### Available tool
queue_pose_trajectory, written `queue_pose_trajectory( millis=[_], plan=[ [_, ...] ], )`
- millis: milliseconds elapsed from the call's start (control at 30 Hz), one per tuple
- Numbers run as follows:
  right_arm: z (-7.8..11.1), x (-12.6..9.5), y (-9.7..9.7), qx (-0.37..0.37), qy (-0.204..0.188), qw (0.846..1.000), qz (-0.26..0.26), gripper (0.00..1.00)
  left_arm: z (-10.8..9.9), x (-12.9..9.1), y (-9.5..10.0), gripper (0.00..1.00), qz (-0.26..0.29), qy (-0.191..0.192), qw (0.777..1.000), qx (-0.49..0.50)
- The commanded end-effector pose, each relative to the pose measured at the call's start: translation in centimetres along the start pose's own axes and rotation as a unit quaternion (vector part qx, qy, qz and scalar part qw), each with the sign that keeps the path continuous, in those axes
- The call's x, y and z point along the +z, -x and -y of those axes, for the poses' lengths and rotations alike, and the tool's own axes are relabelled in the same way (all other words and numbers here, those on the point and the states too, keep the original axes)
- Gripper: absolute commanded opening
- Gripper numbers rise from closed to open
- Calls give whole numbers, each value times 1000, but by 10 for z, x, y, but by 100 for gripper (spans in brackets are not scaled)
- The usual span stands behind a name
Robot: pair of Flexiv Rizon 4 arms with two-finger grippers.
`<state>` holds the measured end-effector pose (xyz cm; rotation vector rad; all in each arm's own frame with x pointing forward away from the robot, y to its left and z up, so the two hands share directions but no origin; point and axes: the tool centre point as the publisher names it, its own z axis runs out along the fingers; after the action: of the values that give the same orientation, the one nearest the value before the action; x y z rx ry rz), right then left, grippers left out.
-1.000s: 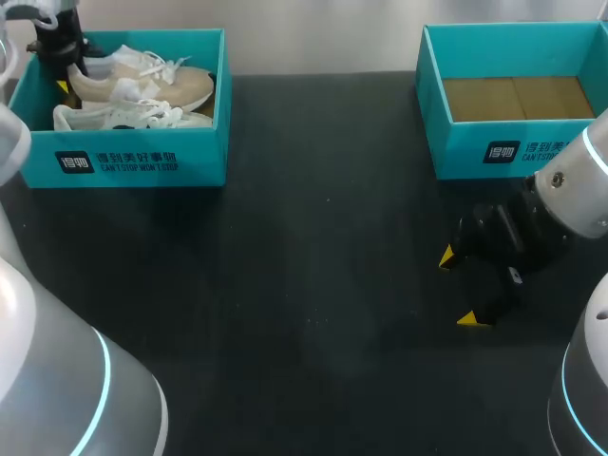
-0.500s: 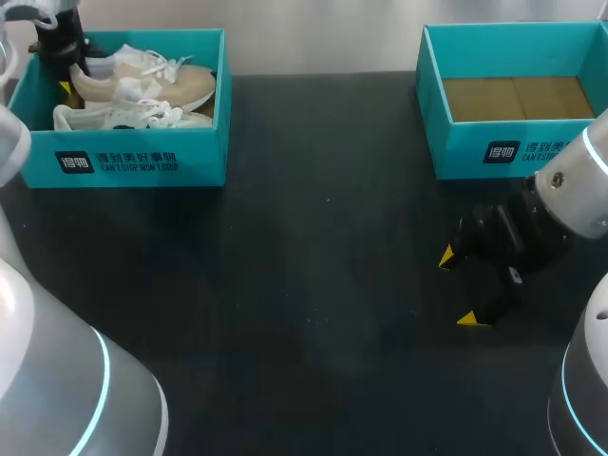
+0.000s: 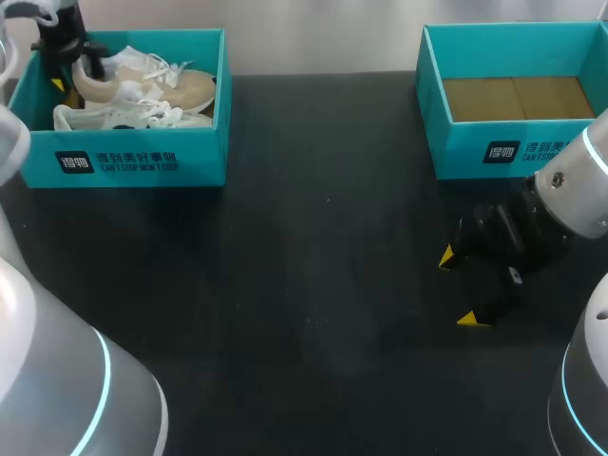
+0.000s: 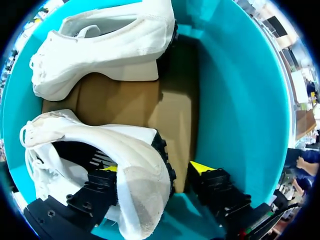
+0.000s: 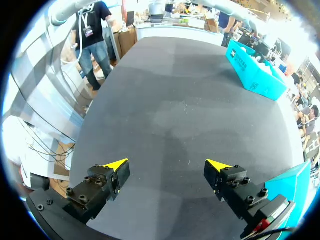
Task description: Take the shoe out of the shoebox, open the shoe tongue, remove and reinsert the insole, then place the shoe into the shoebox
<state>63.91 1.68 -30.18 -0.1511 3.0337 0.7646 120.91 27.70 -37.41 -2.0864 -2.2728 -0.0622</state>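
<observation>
- The dark desk [image 3: 313, 285] carries two teal boxes, one at each far corner, well apart.
- The left shoebox [image 3: 133, 161] sits at the far left corner and holds a pair of shoes lying on its brown cardboard bottom.
- The right shoebox [image 3: 475, 152] sits at the far right corner, and its brown cardboard floor [image 3: 518, 98] shows.
- The beige shoe [image 3: 161, 85] [image 4: 135, 165] lies along the far wall of the left shoebox. Its long axis runs the length of the box, with the toe towards the right wall and the heel in the far left corner.
- The white shoe [image 3: 123, 116] [image 4: 110, 45] lies along the near wall, pointing the same way. It crowds the beige shoe on its near side. At the heel ends the two are apart, with bare cardboard between them.
- The left gripper [image 3: 66, 71] [image 4: 154, 168] reaches down into the far left corner of that box and is opening to release the beige shoe at its heel — one finger inside the collar, the other outside, close to the teal end wall.
- The right gripper [image 3: 458, 288] [image 5: 167, 165] hangs over the desk near its right edge, just in front of the right shoebox. Its fingers are spread wide with only dark desk between them.
</observation>
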Motion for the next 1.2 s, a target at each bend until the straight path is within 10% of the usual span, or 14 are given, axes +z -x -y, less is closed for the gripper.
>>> queue_pose_trajectory(
  millis=[33, 533, 1200],
  plan=[
    [0, 1, -1, 0, -1, 1000, 1, 100, 2, -13, 0, 90, 5, -2, 1000, 3],
    [0, 1, -1, 0, -1, 1000, 1, 100, 32, -76, 2, 100, 36, 7, 999, 5],
    [0, 1, -1, 0, -1, 1000, 1, 100, 124, -123, -8, 100, 34, 4, 999, -6]
  ],
)
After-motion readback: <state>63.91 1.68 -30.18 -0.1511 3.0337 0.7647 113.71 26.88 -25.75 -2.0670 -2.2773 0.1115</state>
